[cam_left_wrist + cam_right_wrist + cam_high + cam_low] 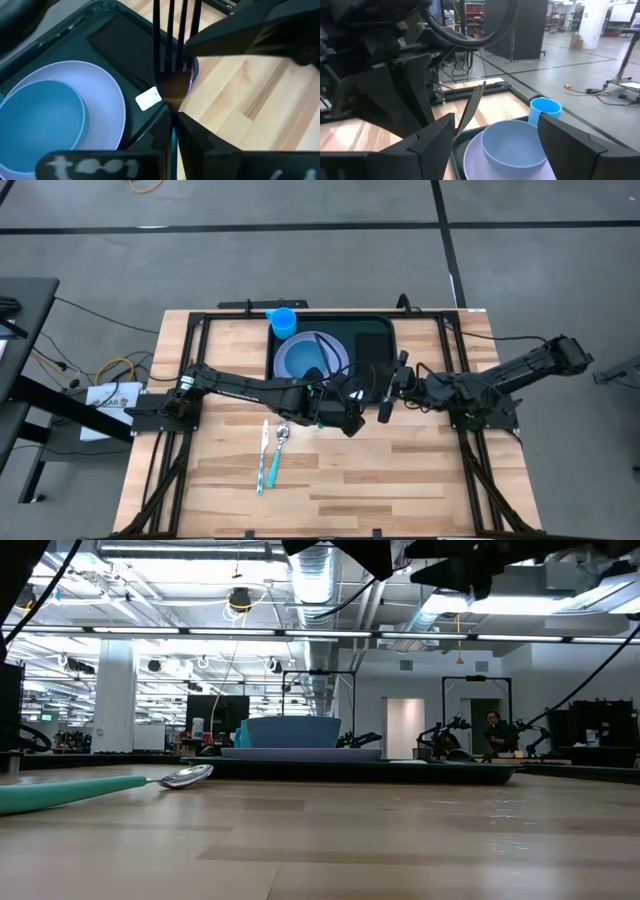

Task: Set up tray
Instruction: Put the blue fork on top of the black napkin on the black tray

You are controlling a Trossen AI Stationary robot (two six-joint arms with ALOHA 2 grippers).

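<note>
- The wooden table (400,480) carries everything; its far middle holds the tray (378,327), a dark rectangular one with a raised rim, lying flat against the far edge.
- The left arm (240,385) reaches from the left side across the table toward the tray's near right corner.
- The right arm (520,365) comes in from the right side and meets it there, above the near right corner of the tray.
- A pale lilac plate (335,345) sits in the left part of the tray, with a blue bowl (300,360) resting on it.
- A flat black napkin (374,345) lies in the right part of the tray, beside the plate.
- A blue cup (283,320) stands at the tray's far left corner.
- The left gripper (172,120) has its fingers pressed together on the handle of a fork (172,45), whose tines point up and away, over the tray's rim near the napkin.
- The right gripper (495,145) has its fingers spread wide and holds nothing; it hangs just beside the fork, with the bowl and plate showing between its fingers.
- A spoon (281,438) with a teal handle lies on bare wood near the tray, left of the grippers.
- A knife (264,442) with a teal handle lies just beside the spoon, on its left.
</note>
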